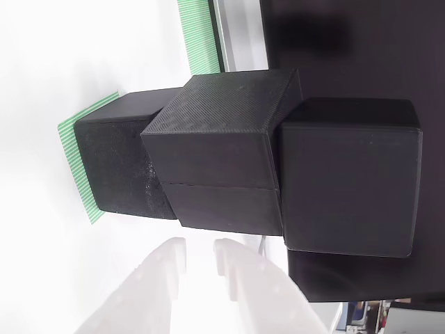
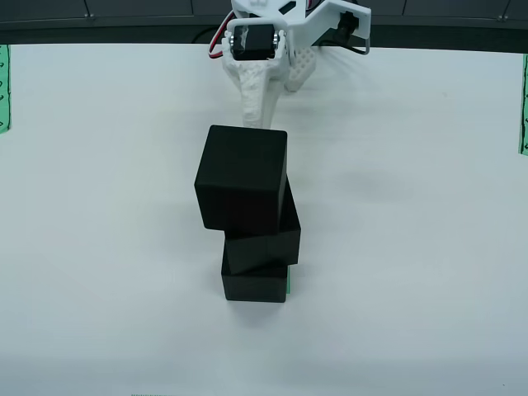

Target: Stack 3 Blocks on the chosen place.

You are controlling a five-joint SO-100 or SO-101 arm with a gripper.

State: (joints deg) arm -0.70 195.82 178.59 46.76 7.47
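Note:
Three black ribbed blocks stand stacked one on another. In the view from above, the bottom block covers most of the chosen place, whose green stripes peek out at its right side. The middle block sits twisted on it, and the top block overhangs toward the left. In the view that rides on the gripper the stack lies sideways: bottom block on the striped patch, middle block, top block. My white gripper is open, holds nothing, and is apart from the stack.
The white table spreads around the stack. Narrow green striped bands lie at the left edge and right edge of the view from above; one band also appears in the gripper view. A dark border runs along the far side.

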